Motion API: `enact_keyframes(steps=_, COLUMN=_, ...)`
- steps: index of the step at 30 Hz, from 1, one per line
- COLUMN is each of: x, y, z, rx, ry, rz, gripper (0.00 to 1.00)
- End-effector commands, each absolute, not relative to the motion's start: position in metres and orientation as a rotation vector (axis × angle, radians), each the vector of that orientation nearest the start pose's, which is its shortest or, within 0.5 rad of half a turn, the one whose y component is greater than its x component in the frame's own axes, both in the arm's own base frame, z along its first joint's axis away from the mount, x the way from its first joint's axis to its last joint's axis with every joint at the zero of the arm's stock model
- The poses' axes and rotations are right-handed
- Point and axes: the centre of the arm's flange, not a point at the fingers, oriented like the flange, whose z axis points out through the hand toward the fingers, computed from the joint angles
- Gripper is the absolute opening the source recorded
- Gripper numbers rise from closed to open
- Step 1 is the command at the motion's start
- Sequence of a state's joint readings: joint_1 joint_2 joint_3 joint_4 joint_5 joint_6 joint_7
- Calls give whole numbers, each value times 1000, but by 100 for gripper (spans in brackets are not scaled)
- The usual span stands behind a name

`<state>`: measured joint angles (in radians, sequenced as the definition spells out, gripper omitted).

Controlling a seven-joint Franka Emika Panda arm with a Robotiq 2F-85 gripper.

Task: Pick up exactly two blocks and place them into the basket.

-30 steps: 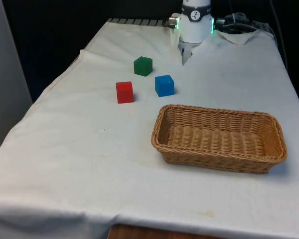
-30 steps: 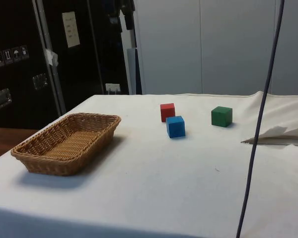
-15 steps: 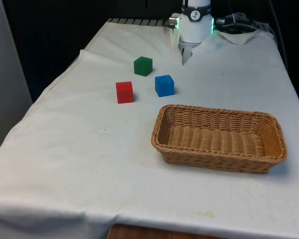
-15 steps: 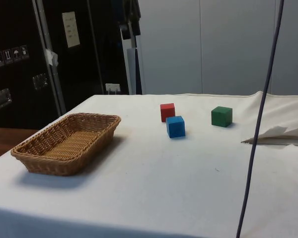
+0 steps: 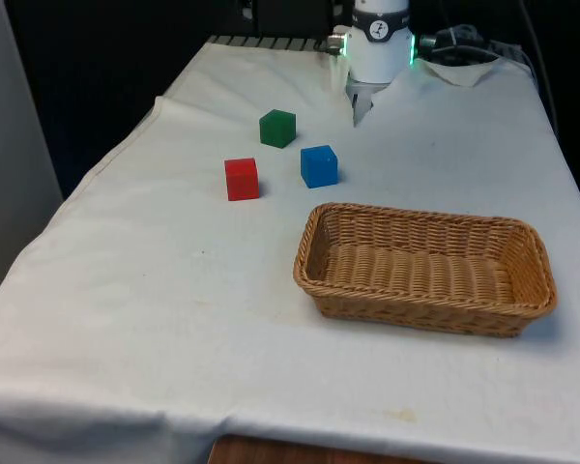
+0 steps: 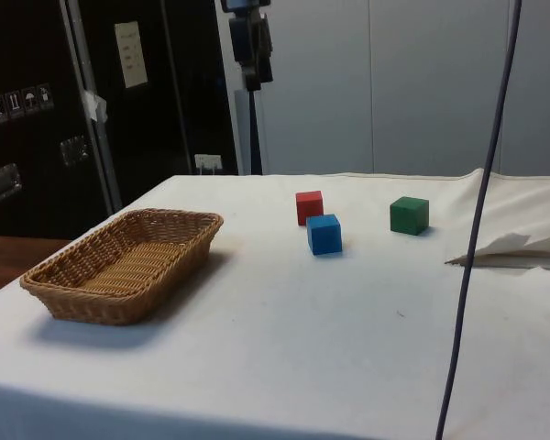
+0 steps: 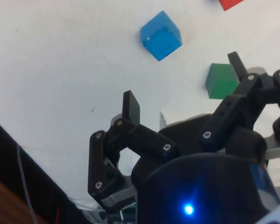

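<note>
Three blocks sit on the white cloth: a green block farthest back, a red block and a blue block in front of it. The wicker basket stands with nothing in it, nearer than the blue block and toward the front view's right. In the side view my gripper hangs high above the table, well clear of the red block, blue block and green block. The wrist view has my gripper open with nothing between the fingers, and the blue block and green block lie beyond them.
The robot base stands at the far end of the table, with a fold of white cloth beside it. A thin cable hangs across the side view. The cloth drops off at the table's left edge.
In the side view my gripper has come lower and shifted a little to the right. The blocks and the basket have not moved.
</note>
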<state>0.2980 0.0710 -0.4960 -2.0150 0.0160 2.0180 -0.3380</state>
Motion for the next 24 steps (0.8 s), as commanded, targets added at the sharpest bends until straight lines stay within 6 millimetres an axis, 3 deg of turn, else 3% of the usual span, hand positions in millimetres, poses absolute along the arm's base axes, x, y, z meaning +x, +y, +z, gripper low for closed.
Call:
enact_keyframes(steps=1, x=548, y=-112, z=413, rx=-3137, ry=-216, rz=80, gripper=100)
enact_keyframes(steps=15, x=533, y=-147, z=379, rx=-3146, ry=-259, rz=48, gripper=100)
enact_keyframes(steps=24, x=525, y=-153, z=350, rx=-3142, ry=-297, rz=32, gripper=100)
